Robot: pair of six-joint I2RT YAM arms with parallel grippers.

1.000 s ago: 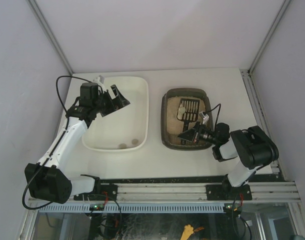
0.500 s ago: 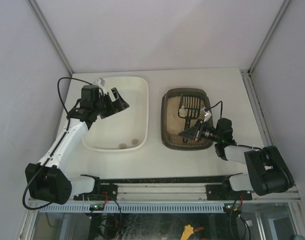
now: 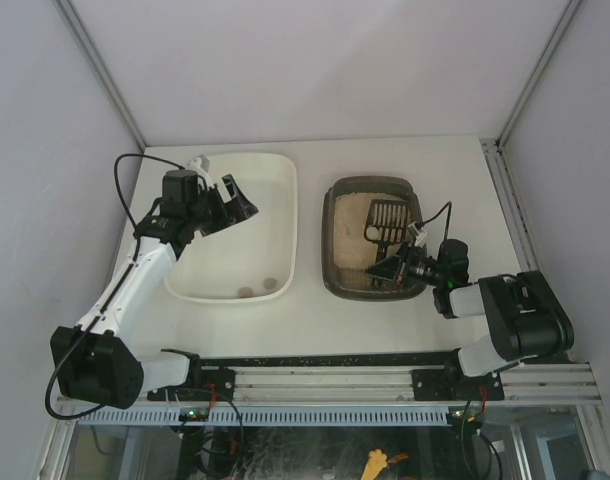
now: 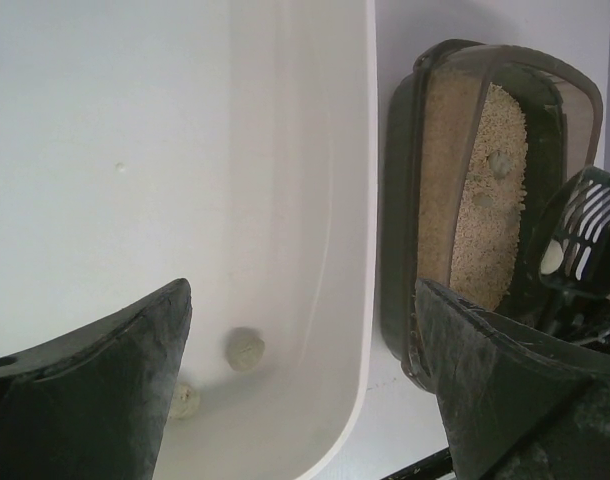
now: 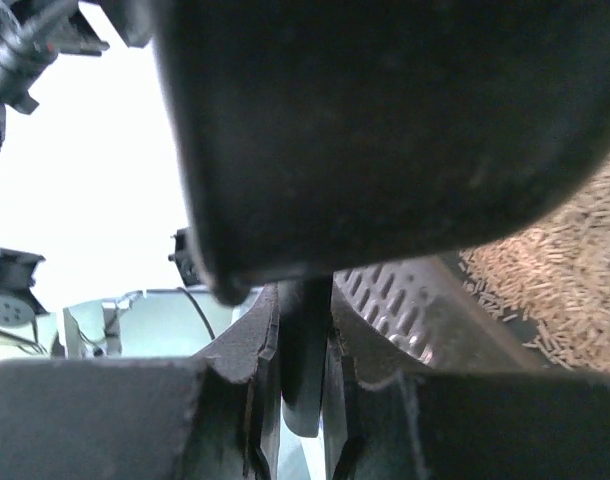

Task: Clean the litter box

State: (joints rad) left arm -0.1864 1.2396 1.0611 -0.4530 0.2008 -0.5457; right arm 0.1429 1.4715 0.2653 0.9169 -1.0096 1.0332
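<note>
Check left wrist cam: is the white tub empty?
No, two small round clumps lie on the floor of the white tub, near its corner.

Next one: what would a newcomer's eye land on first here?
The black scoop, clamped by its handle in the right hand, over the sandy litter box at centre-right. Then the cream tub on the left, two clumps at its near end, with the open left hand above it.

Soft even light; right wrist view blurred, background overexposed.
</note>
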